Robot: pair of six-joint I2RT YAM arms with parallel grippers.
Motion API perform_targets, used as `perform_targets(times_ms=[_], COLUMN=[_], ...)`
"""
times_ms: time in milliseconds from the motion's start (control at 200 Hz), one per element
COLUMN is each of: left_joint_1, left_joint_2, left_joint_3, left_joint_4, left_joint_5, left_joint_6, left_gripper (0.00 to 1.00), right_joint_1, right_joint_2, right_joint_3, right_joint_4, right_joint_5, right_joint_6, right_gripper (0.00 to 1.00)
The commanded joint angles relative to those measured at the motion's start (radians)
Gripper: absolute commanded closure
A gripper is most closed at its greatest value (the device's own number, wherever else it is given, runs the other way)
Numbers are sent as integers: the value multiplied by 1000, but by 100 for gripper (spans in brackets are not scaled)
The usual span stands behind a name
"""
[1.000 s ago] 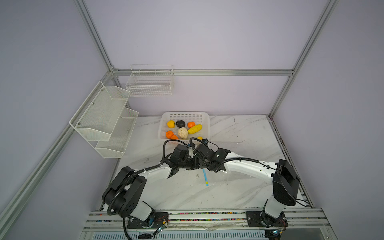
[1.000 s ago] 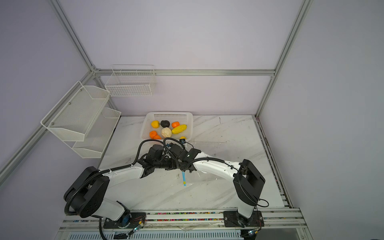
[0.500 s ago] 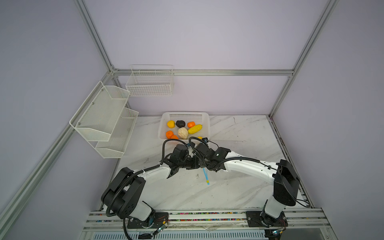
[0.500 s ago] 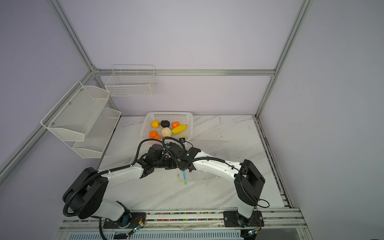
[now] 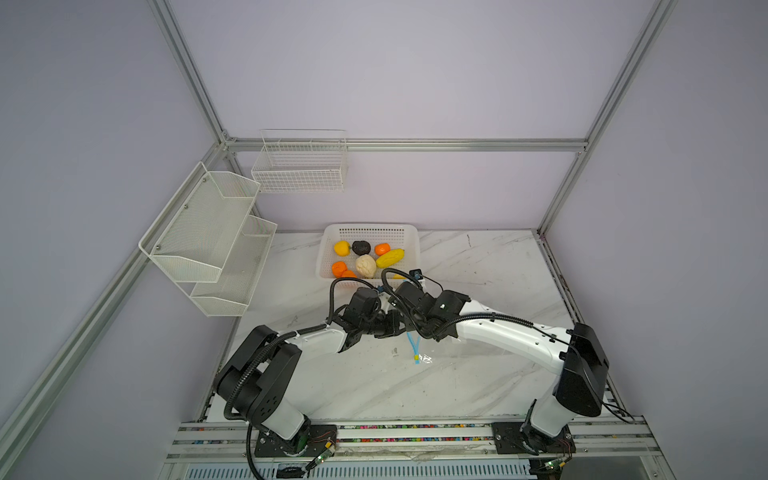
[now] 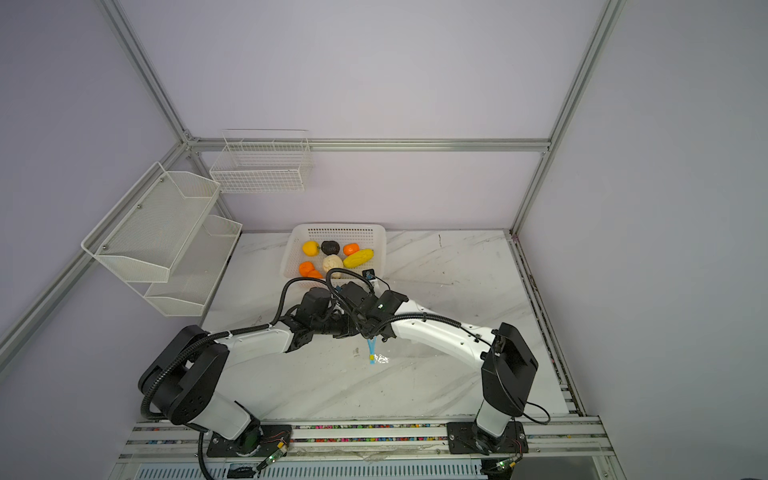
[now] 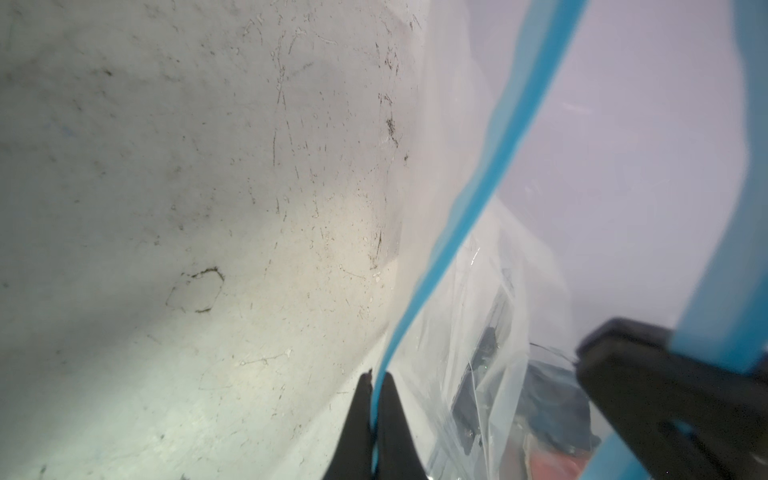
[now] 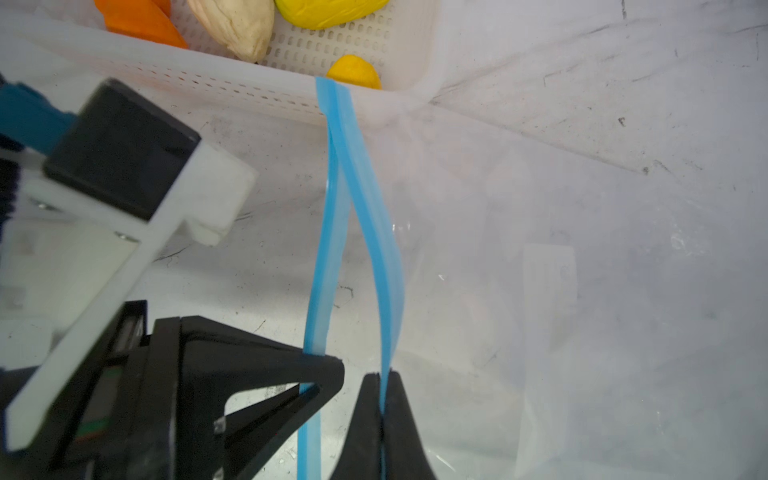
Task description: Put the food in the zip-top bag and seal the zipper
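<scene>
Entry 1: basket (image 5: 370,227). White, perforated, upper centre in both top views, standing on the table (image 5: 478,266). It holds all the food (image 5: 365,266) I can see: orange pieces, yellow pieces, one cream, one dark. None has gone into the bag.

Entry 2: my left gripper (image 7: 376,378). Lower centre of the left wrist view, pinched together on one lip of the zipper (image 7: 478,208).

Entry 3: zipper. A light-blue strip at the centre of both top views, just below my two wrists. In the right wrist view its two lips stand parted and meet only at the end beside the basket. The yellow slider tab (image 5: 416,356) sits at the lower end in a top view.

Entry 4: my right gripper (image 8: 381,378). Lower centre of the right wrist view, clamped on the other lip.

Entry 5: zip-top bag (image 8: 540,332). Clear, spread on the table to the right of the zipper, apparently empty.

Status, by my judgement: the mouth is held and partly open. Loading every piece and sealing are not yet done.
</scene>
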Motion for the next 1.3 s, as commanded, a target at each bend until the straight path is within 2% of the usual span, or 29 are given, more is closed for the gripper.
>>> perform_targets(times_ms=[0, 190, 295, 415, 530, 785, 860, 1100, 1295], left_joint_1=[-5, -5, -5, -4, -5, 0, 1, 4, 6], left_joint_2=[16, 30, 10, -9, -3, 9, 11, 31, 33], left_joint_3=[82, 78, 87, 105, 131, 197, 205, 212, 203], left_joint_4=[41, 39, -5, -61, -91, -157, -163, -171, -169], left_joint_5=[7, 7, -17, -41, -53, -83, -88, -85, -88], left_joint_6=[-7, -7, 21, 61, 88, 140, 146, 150, 151], left_gripper=[100, 100, 88, 78, 73, 70, 71, 90, 97], right_joint_1=[6, -1, -13, -26, -34, -50, -55, -63, -72], right_joint_2=[-29, 13, 25, 29, 36, 30, 27, 25, 13], right_joint_3=[1, -11, -19, -33, -46, -67, -69, -66, -59], right_joint_4=[-26, 2, 23, 49, 66, 85, 89, 89, 81], right_joint_5=[33, 18, -1, -26, -48, -72, -78, -84, -78], right_joint_6=[-10, -21, -33, -46, -49, -49, -49, -54, -61], right_gripper=[100, 100, 100, 100, 100, 100, 100, 100, 100])
